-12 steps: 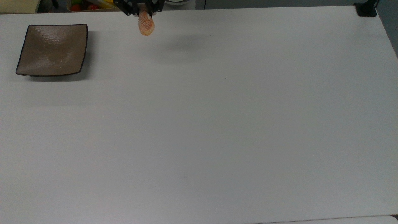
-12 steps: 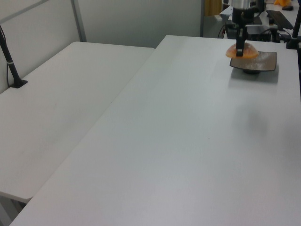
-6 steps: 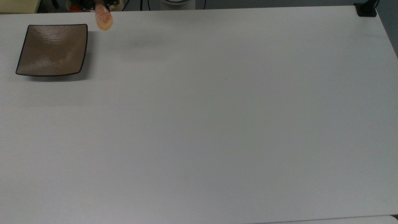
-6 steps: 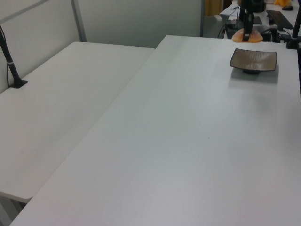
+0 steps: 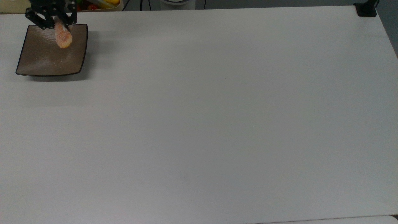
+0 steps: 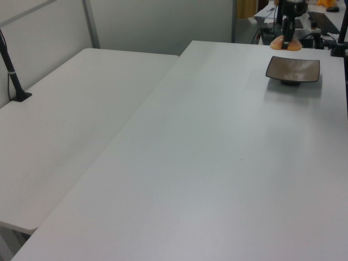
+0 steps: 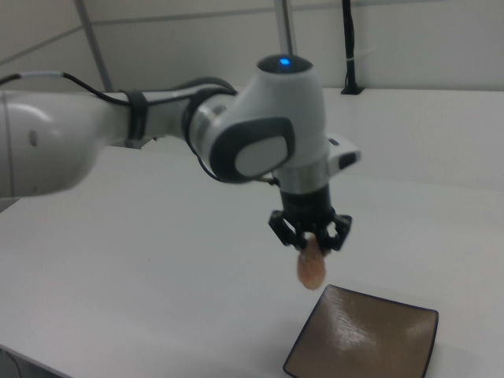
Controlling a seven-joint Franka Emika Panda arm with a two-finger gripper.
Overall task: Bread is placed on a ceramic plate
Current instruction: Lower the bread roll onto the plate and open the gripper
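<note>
The gripper [image 5: 59, 21] has carried the bread [image 5: 63, 36] toward the top view's left and now holds it clamped above the ceramic plate [image 5: 43, 59], clear of it, long axis roughly level.

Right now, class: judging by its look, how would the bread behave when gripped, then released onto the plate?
The bread hangs unbent from the claw, so it is probably light and fairly firm. Its rounded oval shape might let it roll slightly on the glossy plate.

Small oval orange-brown grainy bread roll [image 5: 63, 38]; square glossy brown-taupe ceramic plate [image 5: 43, 59], thin dark rim; plain white table [image 5: 217, 124]; black two-finger gripper [image 5: 51, 17].
</note>
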